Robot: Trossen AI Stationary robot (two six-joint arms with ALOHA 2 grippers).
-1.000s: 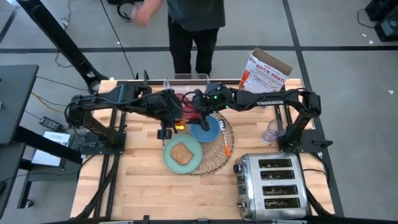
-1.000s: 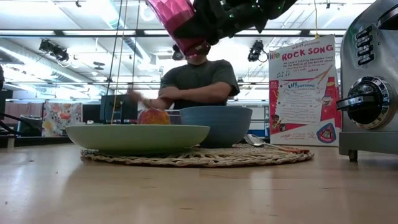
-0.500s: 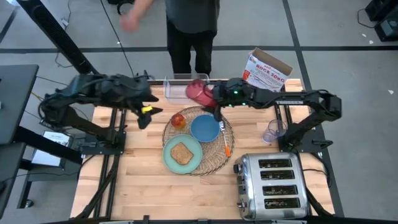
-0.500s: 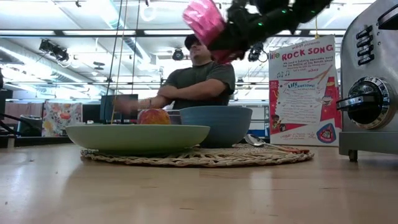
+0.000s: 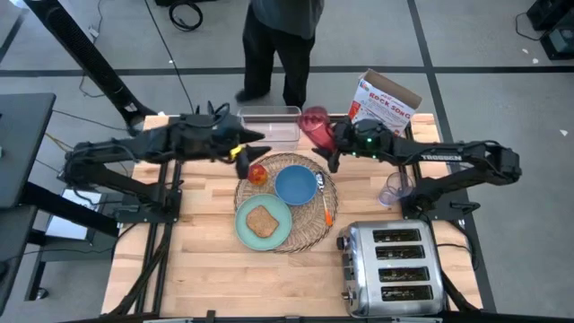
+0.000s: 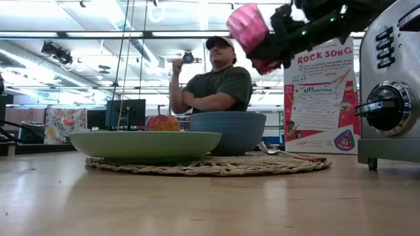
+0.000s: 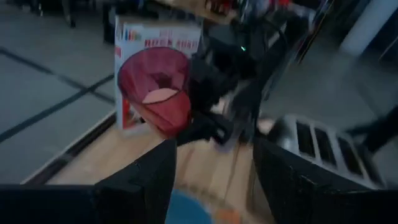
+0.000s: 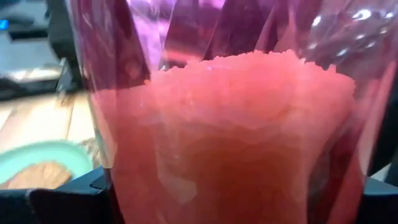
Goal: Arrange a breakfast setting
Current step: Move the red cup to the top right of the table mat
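Left gripper (image 5: 240,154), fingers apart and empty, hung well above the height of the red-yellow apple (image 5: 257,173) on the round woven wicker placemat (image 5: 330,192). Right gripper (image 5: 328,136) was clamped on the red translucent cup (image 5: 314,122), held tilted above the tabletop (image 5: 206,260), the placemat lying in front of the cup and a little to the left. A person (image 6: 213,82) stood beyond the tabletop's far edge.

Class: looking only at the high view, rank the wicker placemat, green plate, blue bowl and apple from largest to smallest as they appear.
1. Wicker placemat
2. Green plate
3. Blue bowl
4. Apple

The plate looks only slightly larger than the bowl.
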